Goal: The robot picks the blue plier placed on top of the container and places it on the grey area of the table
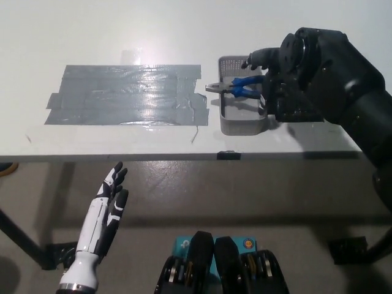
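We see a white table (92,37) filling the upper half of the head view, its front edge running across the middle, floor below. On it, left of centre, a wide grey area (122,95) made of overlapping tape strips, shiny with glare, edges ragged. Our black right arm comes in from the right and bends over the table's right end; the right hand (269,70) sits over the right side of the grey mesh container (242,125), which stands just right of the tape patch, touching none of it that we can tell. The blue plier (236,87) lies across the container's top rim, metal jaws poking out past the left rim toward the tape, blue handles running right under the hand. Right hand's fingers are open above the handles, and they do not have hold of them. White left hand (110,202) rests low left, below the table edge, fingers spread, holding nothing. No readable writing or labels anywhere.
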`<state>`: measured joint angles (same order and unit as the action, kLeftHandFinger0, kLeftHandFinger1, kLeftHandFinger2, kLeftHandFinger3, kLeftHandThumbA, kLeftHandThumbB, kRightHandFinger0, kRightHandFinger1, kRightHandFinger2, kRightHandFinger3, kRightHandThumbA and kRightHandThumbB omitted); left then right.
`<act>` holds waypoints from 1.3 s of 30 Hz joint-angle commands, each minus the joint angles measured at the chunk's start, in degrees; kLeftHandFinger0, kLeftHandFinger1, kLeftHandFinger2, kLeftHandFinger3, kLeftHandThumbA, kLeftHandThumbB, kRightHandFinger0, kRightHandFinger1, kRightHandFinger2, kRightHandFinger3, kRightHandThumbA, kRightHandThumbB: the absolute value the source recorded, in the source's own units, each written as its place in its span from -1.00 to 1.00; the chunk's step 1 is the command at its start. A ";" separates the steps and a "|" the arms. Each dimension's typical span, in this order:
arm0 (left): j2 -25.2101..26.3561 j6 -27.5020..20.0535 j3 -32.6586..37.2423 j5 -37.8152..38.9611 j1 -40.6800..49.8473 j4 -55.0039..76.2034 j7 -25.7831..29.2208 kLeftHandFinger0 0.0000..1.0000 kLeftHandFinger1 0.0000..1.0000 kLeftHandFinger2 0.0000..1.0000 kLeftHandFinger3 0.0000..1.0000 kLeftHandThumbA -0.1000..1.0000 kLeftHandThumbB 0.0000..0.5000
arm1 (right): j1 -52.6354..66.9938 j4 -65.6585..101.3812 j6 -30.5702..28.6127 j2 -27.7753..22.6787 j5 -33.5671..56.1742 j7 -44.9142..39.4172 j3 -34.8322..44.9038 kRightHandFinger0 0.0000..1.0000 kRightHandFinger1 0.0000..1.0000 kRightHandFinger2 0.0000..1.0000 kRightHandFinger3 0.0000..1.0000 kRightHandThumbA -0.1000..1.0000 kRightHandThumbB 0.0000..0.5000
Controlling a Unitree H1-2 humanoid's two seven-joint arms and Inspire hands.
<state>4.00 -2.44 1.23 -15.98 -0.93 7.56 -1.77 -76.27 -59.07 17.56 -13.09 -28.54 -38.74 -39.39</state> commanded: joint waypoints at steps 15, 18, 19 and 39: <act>0.22 0.10 1.42 -1.89 -0.89 2.70 0.77 1.00 1.00 1.00 1.00 1.00 -1.00 | -6.41 -8.66 -4.93 2.79 -2.47 0.12 0.37 1.00 1.00 1.00 1.00 1.00 0.25; 0.08 0.51 1.71 -2.17 -1.08 2.83 0.78 1.00 1.00 1.00 1.00 1.00 -1.00 | -6.71 -8.90 -4.49 2.87 -2.97 0.47 0.24 1.00 1.00 1.00 1.00 1.00 0.28; 0.09 0.52 1.73 -2.17 -1.08 2.83 0.80 1.00 1.00 1.00 1.00 1.00 -1.00 | -6.73 -8.96 -4.52 2.89 -3.01 0.48 0.28 1.00 1.00 1.00 1.00 1.00 0.29; 0.04 0.24 3.39 -1.58 -0.78 3.23 0.38 1.00 1.00 1.00 1.00 1.00 -1.00 | -7.11 -12.47 -6.18 4.89 -4.13 3.79 1.20 1.00 1.00 1.00 1.00 1.00 0.37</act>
<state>3.99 -1.55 4.28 -17.48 -1.27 8.64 -1.80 -79.88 -70.73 13.10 -8.95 -31.93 -37.10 -38.87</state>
